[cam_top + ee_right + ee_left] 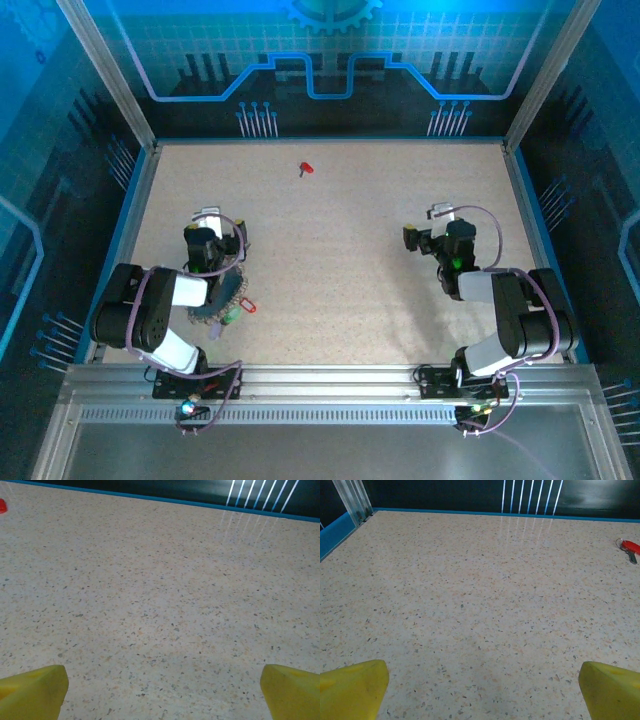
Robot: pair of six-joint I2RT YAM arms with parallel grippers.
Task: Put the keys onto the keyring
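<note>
Overhead view: the speckled table is brightly and evenly lit from above, with soft grey shadows pooling toward its near edge, while the walls around it glow saturated blue and darken to near black at the sides. Wrist views: white streaks reflect as faint glare on the table's far part, and the yellow fingertips in the bottom corners are blurred, out of focus.

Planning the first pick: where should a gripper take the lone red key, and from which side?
Probably by its red head, the broadest part of the red key; the silvery shaft looks thinner. It lies flat on the table, so come down from above, jaws across the head.
</note>
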